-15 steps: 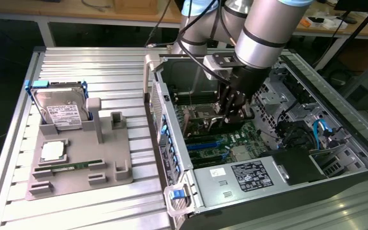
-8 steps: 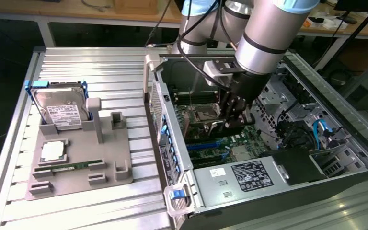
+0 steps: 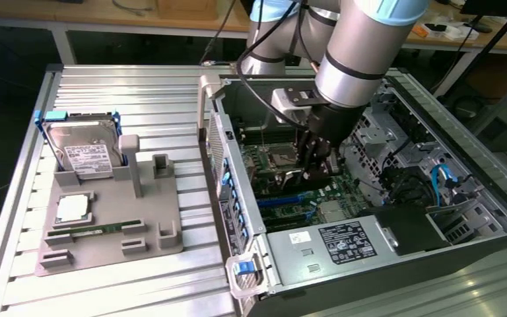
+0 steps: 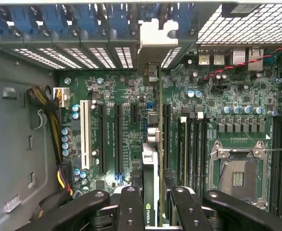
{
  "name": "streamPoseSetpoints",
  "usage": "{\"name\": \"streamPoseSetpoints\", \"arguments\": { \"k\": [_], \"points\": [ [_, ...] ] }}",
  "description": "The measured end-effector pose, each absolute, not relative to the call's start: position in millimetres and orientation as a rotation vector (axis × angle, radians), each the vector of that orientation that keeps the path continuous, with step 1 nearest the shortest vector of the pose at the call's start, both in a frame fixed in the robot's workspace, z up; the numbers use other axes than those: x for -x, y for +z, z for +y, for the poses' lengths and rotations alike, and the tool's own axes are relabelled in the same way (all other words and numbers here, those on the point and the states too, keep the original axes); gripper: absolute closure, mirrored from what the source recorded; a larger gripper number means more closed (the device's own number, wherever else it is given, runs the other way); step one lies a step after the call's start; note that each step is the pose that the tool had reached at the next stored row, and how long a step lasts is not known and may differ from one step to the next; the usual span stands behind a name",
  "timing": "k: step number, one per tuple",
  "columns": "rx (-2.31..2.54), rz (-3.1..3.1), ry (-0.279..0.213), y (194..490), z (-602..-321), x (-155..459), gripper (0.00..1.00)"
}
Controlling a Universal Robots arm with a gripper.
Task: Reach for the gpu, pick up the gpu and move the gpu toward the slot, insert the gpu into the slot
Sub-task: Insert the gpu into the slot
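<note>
Green and edge-on, the gpu [image 4: 149,163] sits directly between the jaws. They pinch its two flat faces at the end away from its silver bracket [image 4: 155,45]. You are carrying the card upright, so from the wrist you look down along its thin top edge.

Watch its long axis. It runs straight out from the jaws to the rear wall of the case [image 4: 15,144], where the bracket sits close against the row of vented covers. That axis lies parallel to the black connectors [image 4: 103,139] and the white one [image 4: 85,134] beside it on the motherboard [image 4: 131,96], so the card looks squared to the board, not skewed.

In the exterior view the jaws hang low inside the case, near the CPU socket [image 3: 282,157]. The blue slot [image 3: 282,198] lies just beside them, toward the exterior view's left. From the wrist, the card's own edge hides whatever lies straight below it. You cannot tell whether its lower edge is over the slot, touching it or short of it. I judge that sideways match to be the deciding relation.
</note>
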State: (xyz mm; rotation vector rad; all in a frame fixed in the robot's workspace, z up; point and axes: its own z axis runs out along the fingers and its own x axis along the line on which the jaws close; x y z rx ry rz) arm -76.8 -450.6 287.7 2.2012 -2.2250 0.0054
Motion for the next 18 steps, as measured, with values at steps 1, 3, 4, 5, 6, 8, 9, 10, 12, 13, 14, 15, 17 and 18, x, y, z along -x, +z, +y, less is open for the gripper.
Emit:
{"name": "streamPoseSetpoints", "arguments": {
  "k": [1,3,4,5,6,8,9,10,12,13,14,15,17,18],
  "points": [
    [-2.197,-2.230,0.006,287,-451,77,0.73],
    [-2.185,-2.241,0.006,286,-451,77,0.73],
    [-2.181,-2.244,0.006,286,-451,78,0.73],
    [-2.181,-2.245,0.006,286,-451,78,0.73],
    [-2.181,-2.245,0.006,286,-451,78,0.73],
    [-2.181,-2.245,0.006,285,-451,81,0.73],
    [-2.182,-2.245,0.006,285,-451,82,0.73],
    [-2.182,-2.245,0.007,285,-451,84,0.73],
    [-2.182,-2.246,0.008,284,-451,87,0.73],
    [-2.183,-2.247,0.009,284,-451,89,0.73],
    [-2.183,-2.247,0.010,283,-451,90,0.73],
    [-2.183,-2.248,0.011,282,-451,90,0.73],
    [-2.184,-2.248,0.012,280,-452,90,0.73],
    [-2.184,-2.248,0.012,280,-453,90,0.73]
  ]
}}
